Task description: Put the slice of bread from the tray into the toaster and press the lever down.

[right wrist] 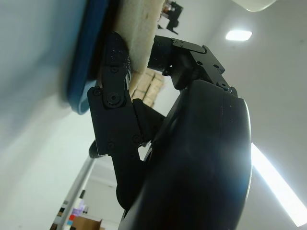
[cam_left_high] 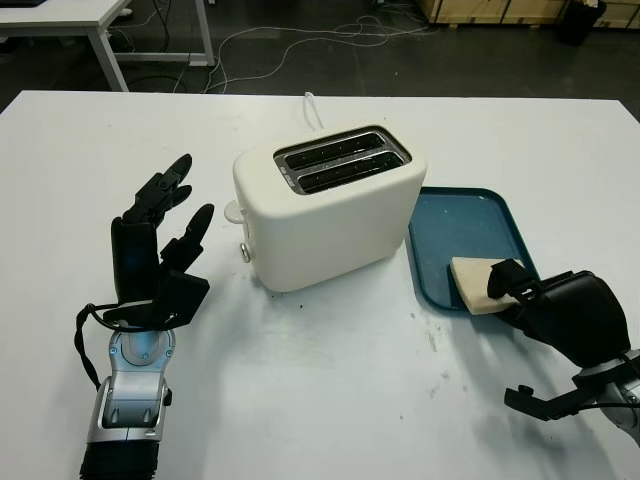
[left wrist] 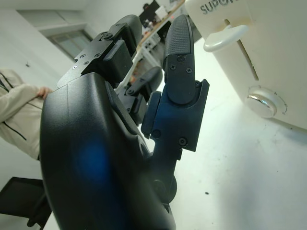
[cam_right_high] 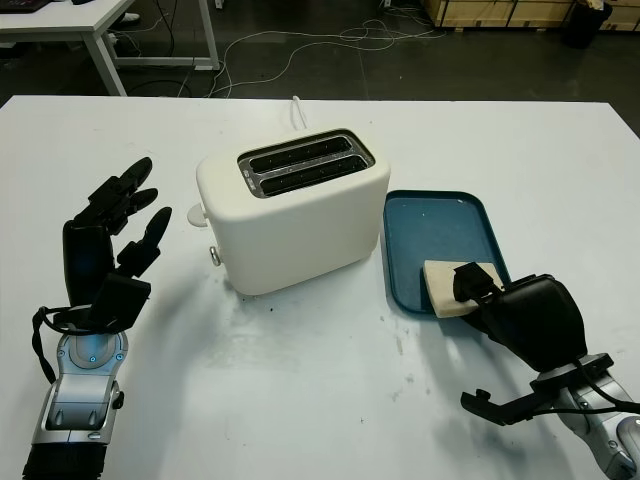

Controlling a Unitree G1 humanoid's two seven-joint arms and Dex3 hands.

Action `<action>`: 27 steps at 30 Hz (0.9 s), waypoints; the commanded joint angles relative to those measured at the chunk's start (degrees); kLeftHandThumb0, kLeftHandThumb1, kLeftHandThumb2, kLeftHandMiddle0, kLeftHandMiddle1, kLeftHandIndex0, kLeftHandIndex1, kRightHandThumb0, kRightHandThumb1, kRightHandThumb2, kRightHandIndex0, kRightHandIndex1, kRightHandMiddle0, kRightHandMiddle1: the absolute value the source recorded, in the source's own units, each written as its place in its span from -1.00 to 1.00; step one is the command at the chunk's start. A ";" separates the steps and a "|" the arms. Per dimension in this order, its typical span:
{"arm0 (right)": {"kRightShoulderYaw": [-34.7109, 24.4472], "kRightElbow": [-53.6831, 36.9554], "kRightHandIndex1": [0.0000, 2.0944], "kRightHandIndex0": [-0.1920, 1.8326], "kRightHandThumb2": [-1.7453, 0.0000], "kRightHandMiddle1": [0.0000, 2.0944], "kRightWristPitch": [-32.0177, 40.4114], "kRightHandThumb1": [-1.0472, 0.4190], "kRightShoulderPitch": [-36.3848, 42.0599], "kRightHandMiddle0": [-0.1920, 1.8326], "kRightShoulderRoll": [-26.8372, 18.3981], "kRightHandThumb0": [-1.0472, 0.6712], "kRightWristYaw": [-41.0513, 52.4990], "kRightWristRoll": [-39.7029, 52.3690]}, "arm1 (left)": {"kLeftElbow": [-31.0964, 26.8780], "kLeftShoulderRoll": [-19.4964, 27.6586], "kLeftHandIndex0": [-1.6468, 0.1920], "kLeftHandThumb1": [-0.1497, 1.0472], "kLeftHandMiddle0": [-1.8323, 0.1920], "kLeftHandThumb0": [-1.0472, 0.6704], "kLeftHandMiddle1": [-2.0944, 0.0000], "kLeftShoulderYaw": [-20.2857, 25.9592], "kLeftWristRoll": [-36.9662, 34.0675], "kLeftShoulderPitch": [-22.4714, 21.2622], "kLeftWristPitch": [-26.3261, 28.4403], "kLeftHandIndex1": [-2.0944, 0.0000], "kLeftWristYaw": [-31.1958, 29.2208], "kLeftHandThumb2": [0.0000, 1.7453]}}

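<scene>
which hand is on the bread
The right hand, at the tray's near edge, fingers closed on the bread slice. The left hand is open beside the toaster.

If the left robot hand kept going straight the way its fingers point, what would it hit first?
Probably nothing: the open left robot hand points past the toaster, over bare table. Depth is uncertain.
</scene>
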 commanded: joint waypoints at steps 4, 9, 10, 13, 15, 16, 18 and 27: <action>-0.50 -0.25 0.67 0.32 0.57 0.67 -0.43 -0.83 -2.42 -0.46 -1.73 -0.24 2.57 1.93 | -0.08 0.19 0.11 0.79 0.27 -0.48 0.55 -0.14 0.61 0.19 -0.20 0.99 0.46 -0.69; -2.31 0.86 0.67 0.16 0.59 0.67 -3.52 -0.83 -7.06 -0.42 -2.47 -0.22 2.49 6.33 | -0.06 0.00 0.11 0.79 0.27 -0.48 0.56 -0.16 0.53 0.15 -0.21 1.00 0.62 -0.70; -2.74 1.36 0.67 0.11 0.60 0.67 -4.52 -0.83 -8.10 -0.45 -2.54 -0.22 2.20 7.39 | -0.01 0.02 0.11 0.79 0.27 -0.48 0.56 -0.18 0.58 0.15 -0.30 1.00 0.67 -0.70; -4.29 2.86 0.67 -0.19 0.61 0.67 -7.93 -0.83 -12.07 -0.57 -3.26 -0.21 2.27 10.99 | 0.12 0.07 0.11 0.79 0.28 -0.48 0.56 -0.19 0.09 0.11 -0.61 1.00 0.47 -0.70; -5.36 3.80 0.67 -0.34 0.62 0.67 -10.48 -0.83 -15.18 -0.61 -4.37 -0.22 4.02 14.00 | 0.16 0.20 0.11 0.79 0.27 -0.47 0.56 -0.20 0.25 0.12 -0.67 1.00 0.56 -0.70; -5.81 4.40 0.67 -0.37 0.62 0.67 -12.22 -0.83 -16.79 -0.62 -4.88 -0.22 5.24 16.05 | 0.04 0.17 0.11 0.79 0.27 -0.48 0.56 -0.18 0.32 0.17 -0.45 1.00 0.59 -0.70; -6.46 5.10 0.67 -0.39 0.60 0.67 -14.28 -0.83 -20.13 -0.62 -5.92 -0.24 9.92 20.78 | -0.33 0.12 0.12 0.79 0.28 -0.48 0.56 -0.18 0.23 0.33 0.01 1.00 0.41 -0.70; -3.91 14.89 0.67 -0.24 0.74 0.67 -11.18 -0.83 -45.84 -0.43 -6.07 -0.14 48.45 46.28 | -0.34 0.14 0.11 0.79 0.26 -0.48 0.57 -0.14 0.12 0.40 -0.04 0.99 0.41 -0.70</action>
